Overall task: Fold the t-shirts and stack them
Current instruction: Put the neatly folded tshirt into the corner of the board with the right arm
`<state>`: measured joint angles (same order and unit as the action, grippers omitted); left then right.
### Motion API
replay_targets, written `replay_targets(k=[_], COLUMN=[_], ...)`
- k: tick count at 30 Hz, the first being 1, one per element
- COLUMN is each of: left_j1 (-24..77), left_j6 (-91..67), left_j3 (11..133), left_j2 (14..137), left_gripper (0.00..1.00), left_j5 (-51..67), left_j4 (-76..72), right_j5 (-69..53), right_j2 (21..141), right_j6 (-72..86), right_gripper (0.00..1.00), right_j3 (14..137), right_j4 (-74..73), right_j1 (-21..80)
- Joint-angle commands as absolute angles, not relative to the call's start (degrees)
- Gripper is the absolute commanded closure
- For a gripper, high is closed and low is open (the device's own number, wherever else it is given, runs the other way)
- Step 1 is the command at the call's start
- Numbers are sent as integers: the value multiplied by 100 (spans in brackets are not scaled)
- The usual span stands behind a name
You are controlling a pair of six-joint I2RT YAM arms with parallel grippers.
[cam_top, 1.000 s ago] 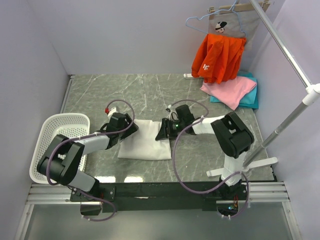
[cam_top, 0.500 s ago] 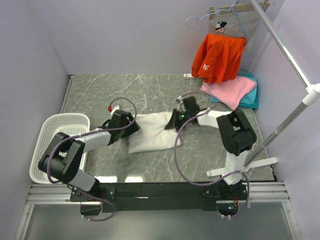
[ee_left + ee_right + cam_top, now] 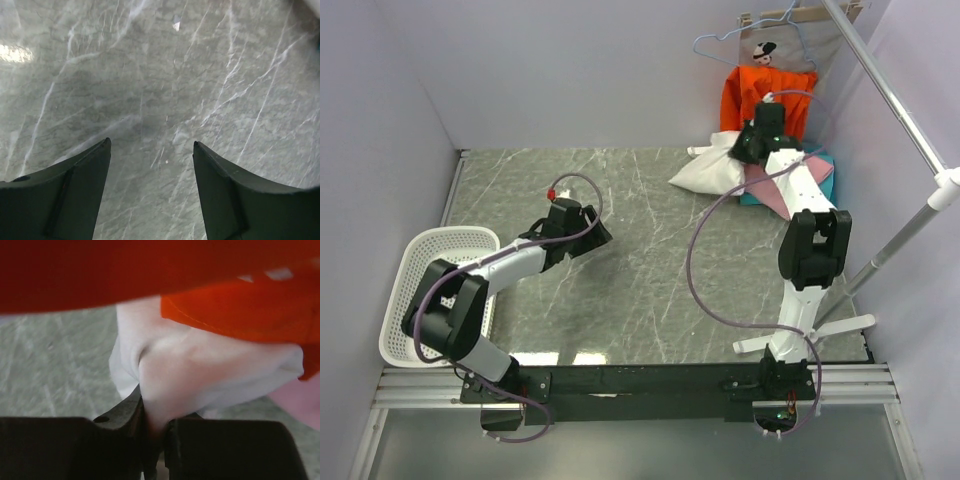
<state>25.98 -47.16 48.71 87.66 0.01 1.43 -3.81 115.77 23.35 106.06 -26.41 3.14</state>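
Marble tabletop point(image 3: 650, 290): right gripper point(image 3: 156, 430) pinches white t-shirt point(image 3: 200, 370); left gripper point(image 3: 151, 145) gapes.

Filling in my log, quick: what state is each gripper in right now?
Left gripper: open, fingers apart, holding nothing.
Right gripper: closed, fingers pinching the white t-shirt.

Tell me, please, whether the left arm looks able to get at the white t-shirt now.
Doubtful. The white t-shirt is in the far right corner, pinched in the right gripper. The left gripper hangs open over the table, well short of it, though nothing stands between.
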Motion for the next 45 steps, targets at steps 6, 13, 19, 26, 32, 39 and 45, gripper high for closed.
replay_targets(k=[6,13,19,26,32,39,45], left_j1=[2628,2628,2628,2619,2628,2628,2628], left_j6=[-4526,-4500,-4483,-4412,-4228,-4122,-4043], left_j3=[5071,5168,5229,5159,5211,5247,5431], left_j2=[9228,9439,9571,9326,8904,8500,8271], left_gripper=[28,28,29,28,28,28,28], left_j5=[615,800,975,756,19,-439,-1079], left_j4=[44,44,44,88,509,686,939], right_j5=[1992,2566,2540,3496,4007,3966,2550], right_j2=[12260,12295,12454,11718,9960,8808,8175], right_j6=[2206,2206,2223,2154,1635,1582,1599], right_gripper=[100,100,67,0,0,0,0], right_j3=[12076,11777,11918,11015,9063,8034,7122], right_j4=[-3902,-3639,-3559,-3141,-1541,-1116,-1222], right_j1=[-667,-1125,-1108,-695,252,878,1580])
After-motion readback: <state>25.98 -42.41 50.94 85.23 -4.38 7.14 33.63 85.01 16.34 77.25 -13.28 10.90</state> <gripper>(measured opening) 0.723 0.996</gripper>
